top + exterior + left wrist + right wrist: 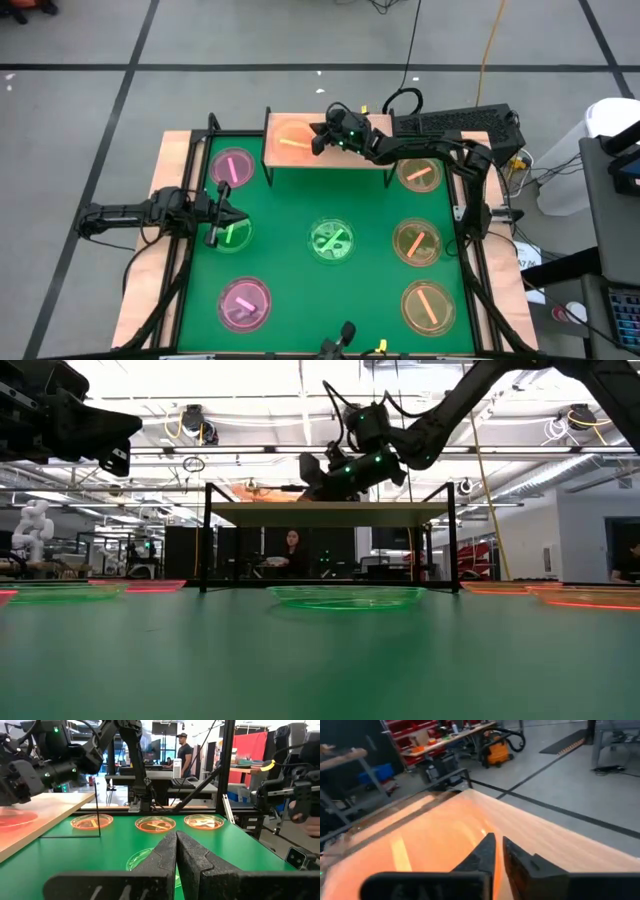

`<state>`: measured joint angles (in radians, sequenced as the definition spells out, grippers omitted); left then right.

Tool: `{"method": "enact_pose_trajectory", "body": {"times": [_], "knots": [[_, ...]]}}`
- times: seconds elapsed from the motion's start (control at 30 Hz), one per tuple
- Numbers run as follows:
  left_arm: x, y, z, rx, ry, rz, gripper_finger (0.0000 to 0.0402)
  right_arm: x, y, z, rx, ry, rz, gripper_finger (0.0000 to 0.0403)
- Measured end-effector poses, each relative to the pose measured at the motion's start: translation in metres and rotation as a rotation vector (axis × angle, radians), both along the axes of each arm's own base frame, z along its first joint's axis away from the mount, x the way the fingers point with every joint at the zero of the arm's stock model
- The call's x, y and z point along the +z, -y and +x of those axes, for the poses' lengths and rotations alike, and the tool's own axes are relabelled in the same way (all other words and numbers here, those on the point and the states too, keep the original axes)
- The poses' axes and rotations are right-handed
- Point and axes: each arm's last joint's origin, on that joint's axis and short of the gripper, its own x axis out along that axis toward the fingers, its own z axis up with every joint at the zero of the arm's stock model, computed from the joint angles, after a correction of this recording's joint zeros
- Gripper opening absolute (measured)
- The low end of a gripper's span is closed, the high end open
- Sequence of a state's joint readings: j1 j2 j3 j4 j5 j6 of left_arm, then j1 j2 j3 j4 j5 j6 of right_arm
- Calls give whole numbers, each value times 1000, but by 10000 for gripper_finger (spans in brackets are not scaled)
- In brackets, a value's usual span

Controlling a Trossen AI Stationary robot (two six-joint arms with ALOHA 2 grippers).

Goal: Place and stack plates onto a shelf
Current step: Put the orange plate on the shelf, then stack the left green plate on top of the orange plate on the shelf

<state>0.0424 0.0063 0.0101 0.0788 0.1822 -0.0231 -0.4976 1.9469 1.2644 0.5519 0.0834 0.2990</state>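
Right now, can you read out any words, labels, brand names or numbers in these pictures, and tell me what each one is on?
None can be read.
Plates: only coloured bars or crosses at centre, no lettering.
Shelf: bare wood, no label.
Left gripper and right gripper: no readable marking.
Bins on the room's shelving, right wrist view: any labels too blurred to read.
Room behind the table, low view: no sign large enough to read.

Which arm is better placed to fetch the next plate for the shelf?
Probably the left. The left gripper hovers shut over the green plate on the table's left side, while the right gripper is at the shelf, shut on the rim of the orange plate it is holding there.
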Motion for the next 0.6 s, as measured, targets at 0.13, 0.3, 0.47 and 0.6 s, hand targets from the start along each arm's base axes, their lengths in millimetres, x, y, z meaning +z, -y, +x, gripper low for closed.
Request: {"method": "enact_pose_trajectory", "body": {"times": [0.13,0.3,0.47,0.6], "knots": [[0,0,0,0,0,0,15,0,1,-1,-19,-21,-27,71],[0,0,0,0,0,0,15,11,2,-3,-17,6,-65,126],[0,0,0,0,0,0,15,45,-4,-13,3,40,-160,155],[0,0,0,0,0,0,15,96,-23,-35,115,50,-240,161]]}}
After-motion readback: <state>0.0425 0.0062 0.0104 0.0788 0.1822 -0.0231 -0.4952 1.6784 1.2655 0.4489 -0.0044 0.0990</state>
